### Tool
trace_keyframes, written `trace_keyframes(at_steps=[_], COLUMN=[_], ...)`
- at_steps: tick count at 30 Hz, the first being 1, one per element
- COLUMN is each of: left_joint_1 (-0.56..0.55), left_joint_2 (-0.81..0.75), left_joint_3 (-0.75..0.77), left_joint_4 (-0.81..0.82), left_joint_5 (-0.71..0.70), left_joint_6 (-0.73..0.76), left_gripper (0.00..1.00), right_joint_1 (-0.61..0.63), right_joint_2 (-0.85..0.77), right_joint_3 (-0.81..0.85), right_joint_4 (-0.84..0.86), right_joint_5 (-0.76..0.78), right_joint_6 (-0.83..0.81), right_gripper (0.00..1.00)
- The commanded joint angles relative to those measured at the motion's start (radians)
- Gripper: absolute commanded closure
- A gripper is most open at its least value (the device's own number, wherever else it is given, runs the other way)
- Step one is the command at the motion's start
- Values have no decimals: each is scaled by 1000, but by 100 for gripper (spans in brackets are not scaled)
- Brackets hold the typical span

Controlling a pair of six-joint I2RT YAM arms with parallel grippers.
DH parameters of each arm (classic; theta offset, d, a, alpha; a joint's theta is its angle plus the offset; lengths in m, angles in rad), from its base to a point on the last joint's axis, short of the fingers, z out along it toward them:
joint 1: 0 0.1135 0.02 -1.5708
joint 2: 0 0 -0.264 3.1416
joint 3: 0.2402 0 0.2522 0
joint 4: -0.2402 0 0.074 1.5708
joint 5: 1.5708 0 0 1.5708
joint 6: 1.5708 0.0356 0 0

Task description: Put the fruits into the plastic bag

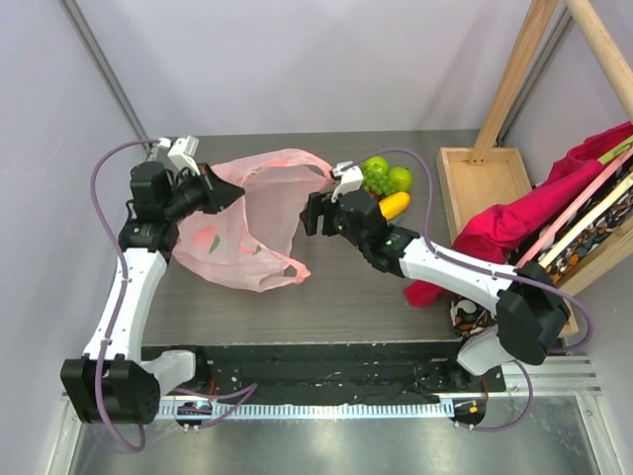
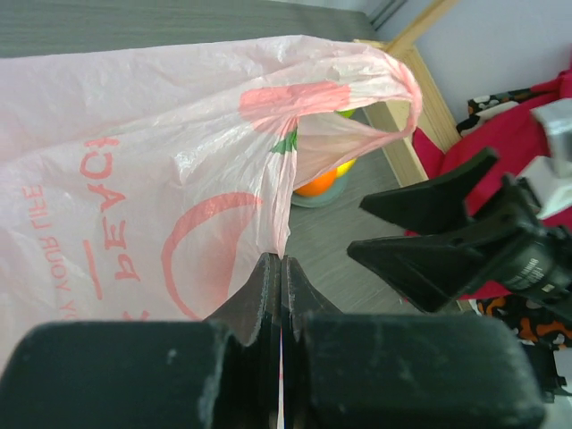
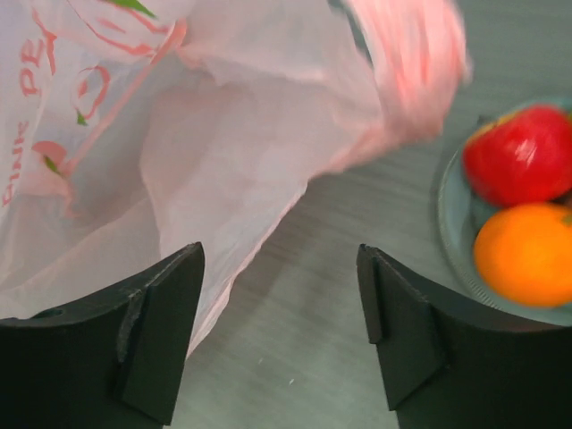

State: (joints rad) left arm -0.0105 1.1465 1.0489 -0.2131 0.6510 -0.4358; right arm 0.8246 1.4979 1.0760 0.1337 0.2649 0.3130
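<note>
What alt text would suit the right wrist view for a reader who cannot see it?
The right gripper, jaws open and empty, hovers above the grey table, with the translucent pink plastic bag just ahead at upper left. At right, a red apple and an orange sit on a grey plate.

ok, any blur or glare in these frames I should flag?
Right wrist: the plastic bag has its handle loop at upper right smeared; red apple and orange slightly soft. Left wrist: the left gripper, shut on the bag, looks soft up close; the print is legible. Top external: even light, glare on the metal sheet at the bottom.
</note>
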Motion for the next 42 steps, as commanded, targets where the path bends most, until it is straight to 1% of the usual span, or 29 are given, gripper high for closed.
trace_keyframes(at_steps=[1, 3, 4, 5, 6, 7, 8, 10, 14, 15, 16, 17, 18, 19, 20, 21, 22, 23, 25, 26, 27, 30, 32, 33, 34, 35, 37, 39, 42], left_joint_1=[6, 6, 6, 6, 6, 6, 6, 6, 6, 6, 6, 6, 6, 6, 6, 6, 6, 6, 6, 6, 6, 6, 7, 7, 6, 20, 41, 40, 40], left_joint_2=[-100, -129, -157, -168, -178, -188, -201, -214, -231, -234, -240, -249, -266, -274, -281, -292, -295, -298, -294, -289, -283, -240, -217, -214, -209, -208, -203, -191, -179], left_joint_3=[-3, -23, -32, -49, -53, -58, -62, -66, -59, -58, -56, -55, -52, -49, -34, -21, -10, 6, 26, 33, 40, 66, 66, 62, 51, 42, 34, 40, 66], left_joint_4=[-22, -6, 21, 35, 50, 76, 87, 95, 90, 78, 69, 57, 29, 5, -29, -93, -117, -133, -157, -158, -167, -171, -160, -152, -144, -128, -121, -129, -154], left_joint_5=[55, 73, 84, 100, 113, 122, 136, 137, 173, 167, 161, 150, 113, 80, 28, -25, -115, -146, -198, -208, -220, -220, -223, -240, -263, -289, -277, -243, -254], left_joint_6=[39, 28, 3, -13, -35, -72, -86, -112, -130, -129, -123, -104, -89, -71, -25, -6, 14, 26, 55, 63, 78, 94, 109, 114, 124, 129, 140, 146, 157], left_gripper=[100, 100, 100, 100, 100, 100, 100, 100, 100, 100, 100, 100, 100, 100, 100, 100, 100, 100, 100, 100, 100, 100, 100, 100, 100, 100, 100, 100, 100], right_joint_1=[-1, 1, 1, 1, 1, 1, 1, 1, 1, 1, 1, -1, 1, -1, 1, -1, -1, -1, -4, -5, -5, -21, -22, -22, -24, -31, -33, -41, -41], right_joint_2=[-94, -122, -133, -142, -154, -154, -151, -119, -41, -22, 7, 19, 31, 44, 60, 68, 76, 88, 96, 102, 110, 151, 189, 241, 263, 286, 321, 337, 364], right_joint_3=[-59, -141, -175, -241, -275, -303, -347, -381, -389, -387, -378, -370, -361, -338, -321, -301, -268, -255, -235, -231, -225, -186, -105, -70, -13, 2, 13, 18, 53], right_joint_4=[70, 122, 201, 243, 288, 369, 406, 502, 613, 663, 678, 687, 690, 681, 652, 562, 519, 482, 408, 390, 350, 308, 246, 169, 140, 123, 132, 161, 196], right_joint_5=[-97, -122, -133, -136, -135, -133, -145, -165, -203, -226, -234, -242, -239, -230, -213, -190, -147, -129, -72, -49, -26, 11, 39, 51, 60, 57, 50, 22, -33], right_joint_6=[198, 254, 264, 280, 331, 348, 369, 400, 428, 436, 443, 448, 448, 449, 449, 443, 436, 423, 414, 408, 396, 368, 339, 310, 304, 301, 304, 307, 305], right_gripper=[18, 15, 14, 12, 11, 10, 10, 10, 11, 12, 15, 28, 37, 48, 67, 73, 79, 86, 88, 93, 94, 96, 97, 98, 99, 99, 99, 99, 93])
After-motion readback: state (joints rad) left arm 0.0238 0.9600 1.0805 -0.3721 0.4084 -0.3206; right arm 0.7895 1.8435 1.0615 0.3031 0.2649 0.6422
